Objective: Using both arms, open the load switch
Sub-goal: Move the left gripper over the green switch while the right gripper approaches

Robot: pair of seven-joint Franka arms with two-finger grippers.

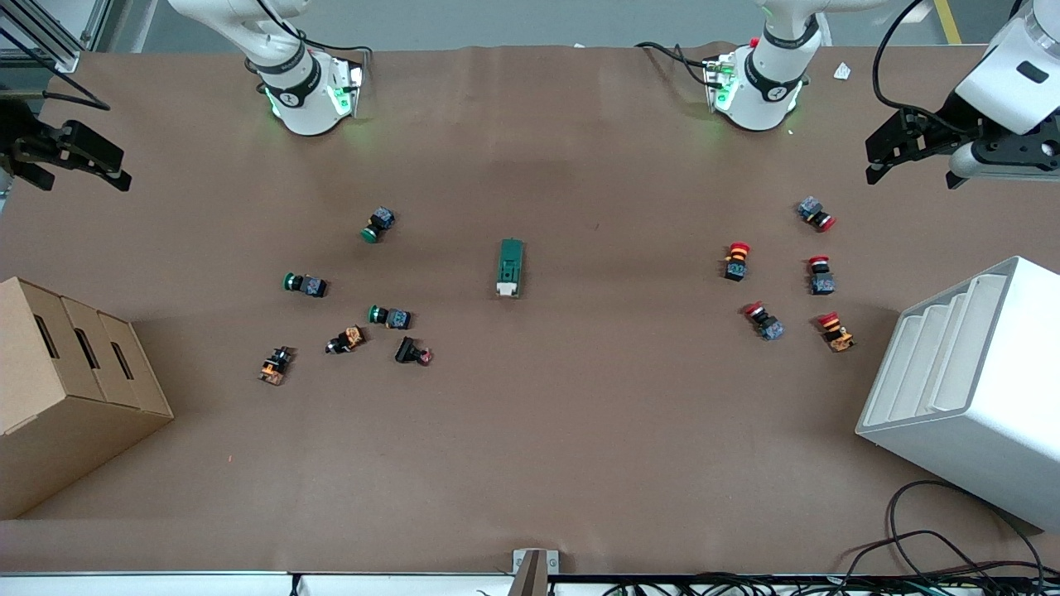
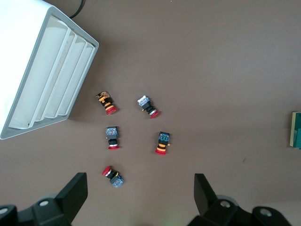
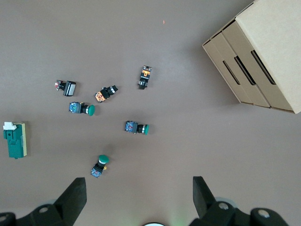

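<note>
The load switch is a dark green block with a white toggle at the end nearer the front camera, lying flat mid-table between the two clusters of push buttons. It shows at the edge of the left wrist view and of the right wrist view. My left gripper hangs open, high over the left arm's end of the table, above the red buttons. Over the right arm's end, my right gripper hangs open too, above the green buttons. Neither holds anything.
Green and orange push buttons lie scattered toward the right arm's end, red ones toward the left arm's end. A cardboard box stands at the right arm's end, a white slotted rack at the left arm's end. Cables trail by the rack.
</note>
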